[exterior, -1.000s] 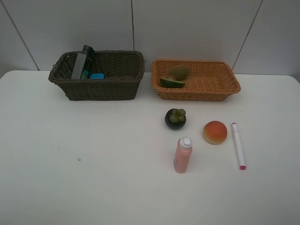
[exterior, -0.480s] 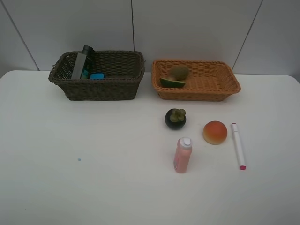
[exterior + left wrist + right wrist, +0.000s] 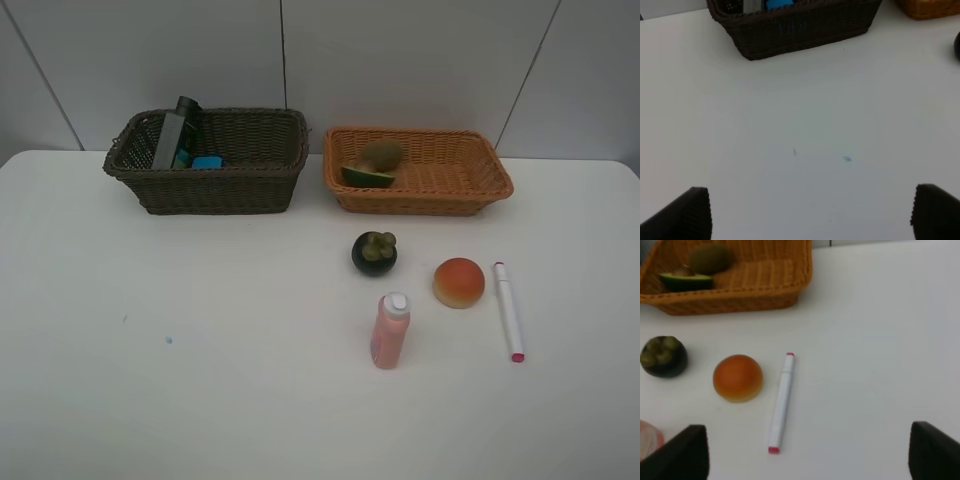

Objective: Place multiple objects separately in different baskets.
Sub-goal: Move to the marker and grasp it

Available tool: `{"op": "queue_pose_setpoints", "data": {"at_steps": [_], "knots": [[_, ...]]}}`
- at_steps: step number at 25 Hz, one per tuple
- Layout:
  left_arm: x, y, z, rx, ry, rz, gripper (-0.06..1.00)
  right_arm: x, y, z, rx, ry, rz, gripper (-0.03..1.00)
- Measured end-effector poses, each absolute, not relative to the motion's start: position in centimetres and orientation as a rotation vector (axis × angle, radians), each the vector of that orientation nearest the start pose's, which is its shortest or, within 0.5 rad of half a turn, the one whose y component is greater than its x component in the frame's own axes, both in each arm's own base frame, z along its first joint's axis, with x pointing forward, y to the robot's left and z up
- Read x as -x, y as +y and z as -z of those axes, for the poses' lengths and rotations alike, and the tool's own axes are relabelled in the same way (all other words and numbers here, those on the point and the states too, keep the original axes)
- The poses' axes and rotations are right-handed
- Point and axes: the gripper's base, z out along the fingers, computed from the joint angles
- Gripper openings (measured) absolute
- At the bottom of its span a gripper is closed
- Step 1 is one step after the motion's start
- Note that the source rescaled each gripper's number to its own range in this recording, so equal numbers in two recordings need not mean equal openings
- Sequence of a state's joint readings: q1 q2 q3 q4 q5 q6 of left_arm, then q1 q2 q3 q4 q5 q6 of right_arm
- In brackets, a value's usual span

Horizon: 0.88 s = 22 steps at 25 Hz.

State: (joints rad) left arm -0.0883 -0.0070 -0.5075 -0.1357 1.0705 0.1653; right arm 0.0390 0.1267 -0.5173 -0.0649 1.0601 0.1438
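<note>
Pink bottle (image 3: pixel 390 335) white-capped, near rounded orange bun (image 3: pixel 459 282).

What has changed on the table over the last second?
Nothing visibly changed. The pink bottle, bun, marker and mangosteen lie where they were, and the dark basket and orange basket hold the same things as before.

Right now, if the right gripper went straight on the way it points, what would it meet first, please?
Probably the white-pink marker, lying just ahead of the right gripper between its open fingers; depth is unclear.
</note>
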Motion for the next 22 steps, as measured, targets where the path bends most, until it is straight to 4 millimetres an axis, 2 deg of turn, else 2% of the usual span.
{"op": "queue_pose_setpoints", "data": {"at_steps": [5, 8, 11, 17, 22], "knots": [[0.9, -1.0, -27.9, -0.265, 2.017, 0.114, 1.0, -6.0, -0.4, -27.2, -0.167, 2.43, -0.001, 1.0], [0.9, -1.0, -27.9, -0.265, 2.017, 0.114, 1.0, -9.4, -0.1, -25.5, -0.179, 2.65, 0.008, 1.0], [0.9, -1.0, -27.9, -0.265, 2.017, 0.114, 1.0, -12.6, 0.1, -24.2, -0.191, 2.795, 0.005, 1.0], [0.9, -1.0, -27.9, -0.265, 2.017, 0.114, 1.0, -18.4, 0.5, -21.9, -0.204, 2.907, -0.004, 1.0], [0.9, -1.0, -27.9, -0.265, 2.017, 0.114, 1.0, -21.7, 0.8, -19.2, -0.168, 2.989, -0.021, 1.0]]}}
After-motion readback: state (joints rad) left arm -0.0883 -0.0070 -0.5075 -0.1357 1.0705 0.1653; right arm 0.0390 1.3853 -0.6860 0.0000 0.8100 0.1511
